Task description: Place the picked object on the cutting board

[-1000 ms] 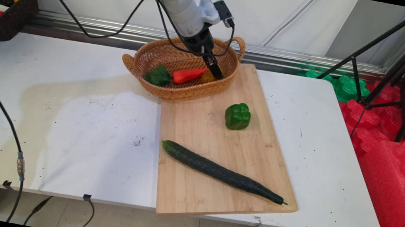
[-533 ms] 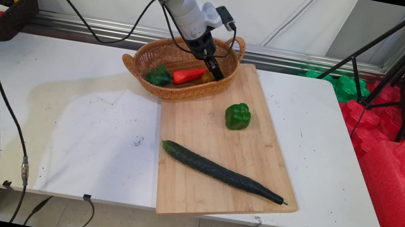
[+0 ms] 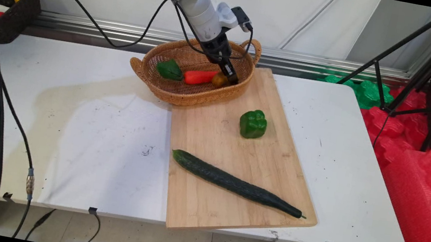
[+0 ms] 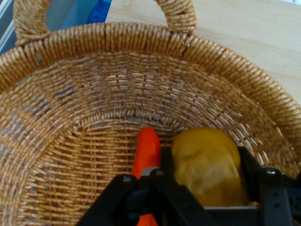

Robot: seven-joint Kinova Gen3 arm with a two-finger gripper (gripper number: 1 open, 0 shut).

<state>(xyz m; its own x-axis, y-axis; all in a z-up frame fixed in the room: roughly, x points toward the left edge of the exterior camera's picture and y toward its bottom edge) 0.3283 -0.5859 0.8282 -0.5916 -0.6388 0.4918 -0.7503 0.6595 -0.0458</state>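
My gripper (image 4: 204, 176) down inside basket (image 3: 176, 93), at its right end, fingers (image 4: 251, 169) clamped on yellow fruit (image 4: 209, 165). Carrot (image 3: 198, 76) just beside fruit, touching it, lying along basket floor; green leafy piece (image 3: 169, 69) at its far-left end. Basket sits on worktop (image 3: 82, 117), its right part overlapping board (image 3: 235, 159) corner. On board: green pepper (image 3: 253, 124) upright near middle, cucumber (image 3: 236, 183) lying diagonally toward near edge, well apart from gripper.

orange carrot (image 4: 146, 155) lower end hidden behind tool (image 4: 202, 181), left black basket (image 3: 16, 13) partly hidden by arm
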